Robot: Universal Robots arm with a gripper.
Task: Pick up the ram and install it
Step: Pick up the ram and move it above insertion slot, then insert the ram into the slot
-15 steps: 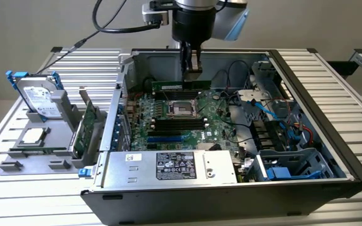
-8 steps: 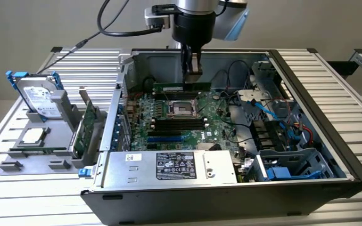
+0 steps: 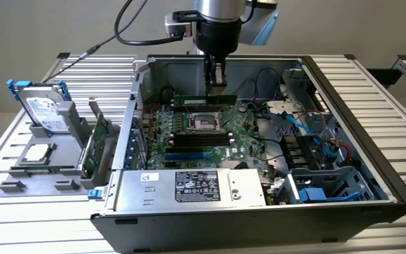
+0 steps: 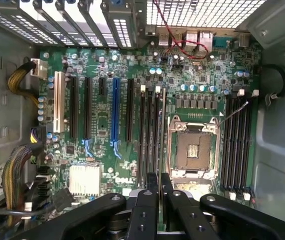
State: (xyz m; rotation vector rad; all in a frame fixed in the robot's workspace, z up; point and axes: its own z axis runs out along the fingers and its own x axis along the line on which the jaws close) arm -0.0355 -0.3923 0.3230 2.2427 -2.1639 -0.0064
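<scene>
One ram (image 3: 204, 99), light + stiff but fragile imo, is pinched by its top edge in gripper (image 3: 219, 84), up near CPU socket (image 3: 204, 123).

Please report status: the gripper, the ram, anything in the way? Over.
Gripper shut on the ram. Ram hangs above the motherboard, not yet in a slot. No obstacle seen under it.

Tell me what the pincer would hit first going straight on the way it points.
The pincer, shut on the ram, points down at the board. The ram's lower edge would likely reach the black slots beside the socket first; depth is unclear.
</scene>
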